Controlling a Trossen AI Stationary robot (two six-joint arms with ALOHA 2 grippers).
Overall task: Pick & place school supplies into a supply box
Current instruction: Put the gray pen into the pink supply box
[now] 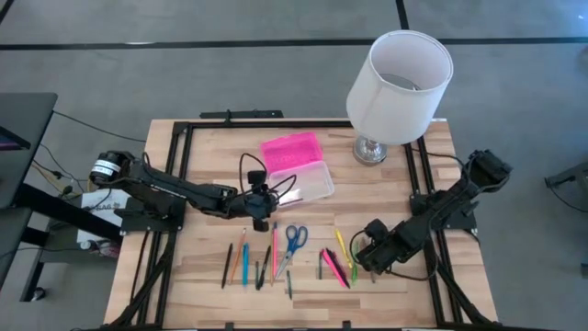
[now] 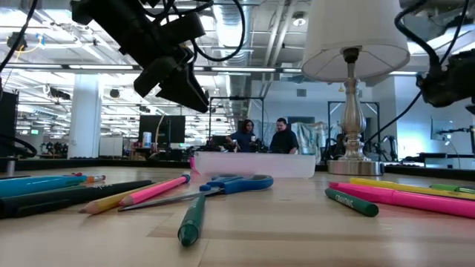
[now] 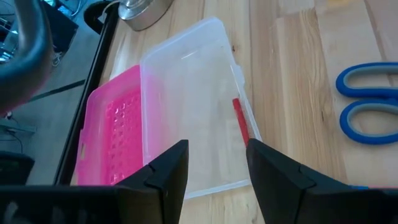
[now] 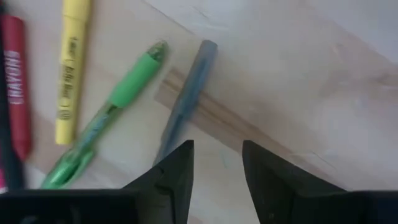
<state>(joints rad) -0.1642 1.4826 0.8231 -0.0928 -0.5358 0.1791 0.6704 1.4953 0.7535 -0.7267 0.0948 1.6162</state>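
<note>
The supply box (image 1: 308, 181) lies open on the table, its clear tray (image 3: 186, 106) beside the flipped-back pink lid (image 3: 112, 134). A red pen (image 3: 239, 121) lies inside the tray. My left gripper (image 3: 214, 168) is open and hangs above the tray's near end (image 2: 178, 74). Blue-handled scissors (image 1: 294, 237) and a row of pens and pencils (image 1: 248, 262) lie near the table's near edge. My right gripper (image 4: 217, 158) is open and hovers over a grey-blue pen (image 4: 183, 99), next to a green pen (image 4: 106, 118), a yellow highlighter (image 4: 71, 68) and a red marker (image 4: 15, 81).
A white-shaded lamp (image 1: 400, 78) with a metal base (image 1: 370, 149) stands at the far right, close to the box. Black frame rails (image 1: 184, 156) run along the table's sides. Two people (image 2: 263, 137) stand in the room beyond the table.
</note>
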